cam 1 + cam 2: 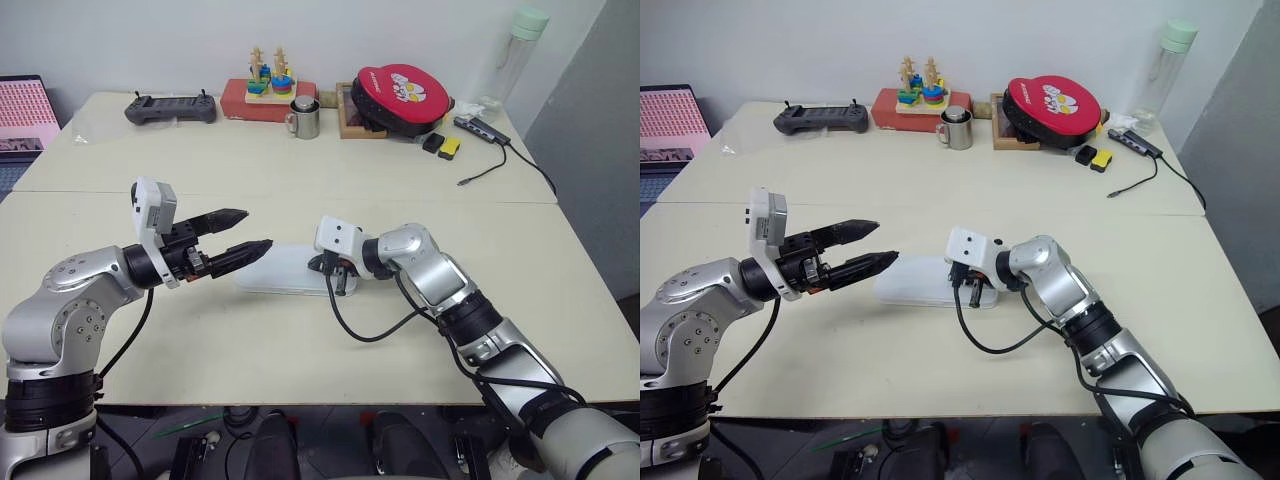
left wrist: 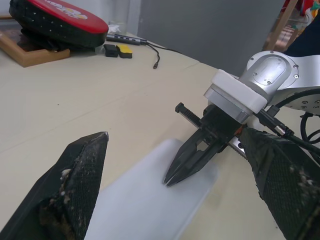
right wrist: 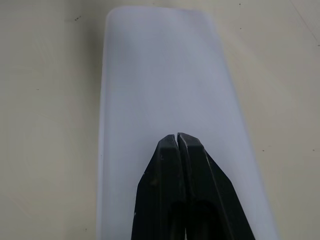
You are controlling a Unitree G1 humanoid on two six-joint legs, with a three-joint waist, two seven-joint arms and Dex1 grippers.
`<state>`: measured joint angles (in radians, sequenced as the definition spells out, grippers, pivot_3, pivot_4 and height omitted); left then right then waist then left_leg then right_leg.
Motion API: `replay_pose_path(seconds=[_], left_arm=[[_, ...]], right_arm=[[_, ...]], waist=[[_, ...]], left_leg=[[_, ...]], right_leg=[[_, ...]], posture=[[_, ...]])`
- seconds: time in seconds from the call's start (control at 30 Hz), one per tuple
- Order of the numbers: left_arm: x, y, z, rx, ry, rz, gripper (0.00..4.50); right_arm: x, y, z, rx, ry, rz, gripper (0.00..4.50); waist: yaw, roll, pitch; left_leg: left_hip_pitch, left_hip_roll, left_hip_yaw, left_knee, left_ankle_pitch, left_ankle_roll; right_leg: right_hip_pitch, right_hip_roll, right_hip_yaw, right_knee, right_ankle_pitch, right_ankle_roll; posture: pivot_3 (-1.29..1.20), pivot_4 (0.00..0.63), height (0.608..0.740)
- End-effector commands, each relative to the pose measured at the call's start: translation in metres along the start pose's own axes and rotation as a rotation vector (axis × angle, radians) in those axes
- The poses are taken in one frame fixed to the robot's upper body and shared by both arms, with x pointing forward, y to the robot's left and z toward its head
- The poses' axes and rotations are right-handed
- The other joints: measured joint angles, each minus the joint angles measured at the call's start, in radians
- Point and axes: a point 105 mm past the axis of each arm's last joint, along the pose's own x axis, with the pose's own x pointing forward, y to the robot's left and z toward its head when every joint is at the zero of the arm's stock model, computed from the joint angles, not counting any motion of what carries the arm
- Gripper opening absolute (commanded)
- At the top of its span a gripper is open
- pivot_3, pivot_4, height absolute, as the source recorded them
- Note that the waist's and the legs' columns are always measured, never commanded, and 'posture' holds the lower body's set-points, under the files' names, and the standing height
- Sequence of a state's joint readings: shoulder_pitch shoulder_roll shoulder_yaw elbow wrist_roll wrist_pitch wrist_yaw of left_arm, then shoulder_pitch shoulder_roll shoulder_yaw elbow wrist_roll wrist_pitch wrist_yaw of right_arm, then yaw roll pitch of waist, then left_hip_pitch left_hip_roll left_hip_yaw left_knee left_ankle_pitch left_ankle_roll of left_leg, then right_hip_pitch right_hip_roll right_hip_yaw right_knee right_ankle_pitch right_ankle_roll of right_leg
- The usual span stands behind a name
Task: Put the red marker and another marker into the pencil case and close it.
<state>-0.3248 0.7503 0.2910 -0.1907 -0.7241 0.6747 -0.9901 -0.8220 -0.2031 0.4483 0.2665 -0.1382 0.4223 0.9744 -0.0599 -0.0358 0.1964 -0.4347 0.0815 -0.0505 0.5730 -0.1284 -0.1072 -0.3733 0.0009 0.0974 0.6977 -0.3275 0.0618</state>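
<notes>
- The right tool (image 2: 171,179) is seen with its two black fingers pressed together, nothing between them, its tips on or just above the closed lid of the case (image 1: 285,270).
- In the right wrist view the joined fingertips (image 3: 177,145) are placed over the middle of the lid's width, the white lid stretching away past them to a rounded end.
- Whether the tips actually press the lid cannot be told.
- The left tool (image 1: 240,232) is held wide, empty, pointing level toward the case; its lower finger (image 1: 240,255) ends just above the case's left end, apart from it.
- In the left wrist view the left tool's two fingers (image 2: 80,185) are spread to either side, with the case and the right tool between them.
- The case lies flat and shut on the near counter (image 1: 300,340), lengthwise from left to right, between the two arms.
- No markers are visible on the counter around it.
- At the far side of the counter are set a black controller (image 1: 170,107), a steel mug (image 1: 305,120), a red box with a wooden stacking toy (image 1: 268,90), a red round pad (image 1: 402,95) on a wooden tray, a clear bottle (image 1: 512,55) and a cabled hub (image 1: 482,128).
</notes>
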Motion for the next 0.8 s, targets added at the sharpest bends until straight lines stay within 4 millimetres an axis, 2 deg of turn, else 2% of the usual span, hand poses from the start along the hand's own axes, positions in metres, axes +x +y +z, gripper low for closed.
replay_pose_path(seconds=[0.03, 0.1, 0.17, 0.27, 0.33, 0.43, 0.53, 0.63, 0.73, 0.8], left_arm=[[0.002, 0.013, 0.004, 0.052, -0.003, 0.087, 4.50], [-0.001, 0.030, -0.007, 0.050, 0.031, 0.189, 4.50], [-0.010, 0.061, -0.018, 0.033, 0.028, 0.378, 4.50], [-0.026, 0.088, -0.036, 0.080, 0.095, 0.562, 4.50], [-0.044, 0.099, -0.045, 0.081, 0.125, 0.650, 4.50], [-0.062, 0.104, -0.047, 0.074, 0.109, 0.696, 4.50], [-0.073, 0.105, -0.047, 0.078, 0.113, 0.708, 4.50], [-0.080, 0.111, -0.044, 0.091, 0.124, 0.718, 4.50], [-0.078, 0.112, -0.041, 0.100, 0.122, 0.706, 4.50], [-0.074, 0.112, -0.045, 0.095, 0.131, 0.696, 4.50]], right_arm=[[0.000, 0.010, -0.010, 0.137, -0.035, 0.012, 0.04], [-0.012, -0.002, 0.001, 0.193, -0.151, -0.071, 0.21], [-0.036, -0.026, 0.006, 0.302, -0.278, -0.230, 0.53], [-0.068, -0.038, -0.003, 0.375, -0.347, -0.362, 1.23], [-0.096, -0.042, -0.019, 0.438, -0.371, -0.472, 1.60], [-0.128, -0.043, -0.039, 0.499, -0.362, -0.595, 2.23], [-0.148, -0.040, -0.056, 0.525, -0.326, -0.665, 2.96], [-0.171, -0.036, -0.081, 0.563, -0.258, -0.738, 3.71], [-0.178, -0.036, -0.088, 0.559, -0.231, -0.768, 4.47], [-0.180, -0.036, -0.087, 0.547, -0.227, -0.770, 4.49]], waist=[[0.001, 0.000, 0.000], [0.002, 0.000, 0.000], [0.003, 0.000, 0.000], [0.005, 0.000, 0.000], [0.009, 0.000, 0.000], [0.012, 0.000, 0.000], [0.012, 0.000, 0.000], [0.010, 0.000, 0.000], [0.009, 0.000, 0.000], [0.008, 0.000, 0.000]], left_leg=[[0.000, 0.000, 0.000, 0.000, 0.000, 0.000], [0.000, 0.000, 0.000, 0.000, 0.000, 0.000], [0.000, 0.000, 0.000, 0.000, 0.000, 0.000], [-0.002, 0.000, 0.000, 0.000, 0.000, 0.000], [-0.003, 0.000, 0.000, 0.000, 0.000, 0.000], [-0.003, -0.001, 0.000, -0.002, -0.001, -0.001], [-0.005, 0.000, 0.000, -0.003, -0.001, -0.001], [-0.004, 0.000, 0.000, -0.003, -0.001, -0.001], [-0.004, -0.001, 0.001, -0.002, -0.001, -0.001], [-0.004, -0.001, 0.001, -0.001, -0.001, -0.001]], right_leg=[[0.000, 0.000, 0.000, 0.000, 0.000, 0.000], [0.000, 0.000, 0.000, 0.000, 0.000, 0.000], [0.000, 0.000, 0.000, 0.000, 0.000, 0.000], [-0.001, 0.000, 0.000, 0.000, 0.001, -0.001], [-0.001, 0.000, 0.000, -0.001, 0.001, -0.002], [-0.001, -0.001, 0.000, -0.002, 0.002, -0.004], [-0.004, -0.001, -0.001, -0.002, 0.002, -0.005], [-0.004, -0.001, 0.000, -0.001, 0.002, -0.005], [-0.004, -0.001, 0.000, -0.002, 0.001, -0.004], [-0.004, -0.001, 0.001, -0.002, 0.000, -0.001]], posture=[[0.00, 0.150, 0.740], [0.00, 0.150, 0.740], [0.00, 0.150, 0.740], [0.00, 0.150, 0.740], [0.00, 0.150, 0.740], [0.00, 0.150, 0.740], [0.00, 0.150, 0.740], [0.00, 0.150, 0.740], [0.00, 0.150, 0.740], [0.00, 0.150, 0.740]])
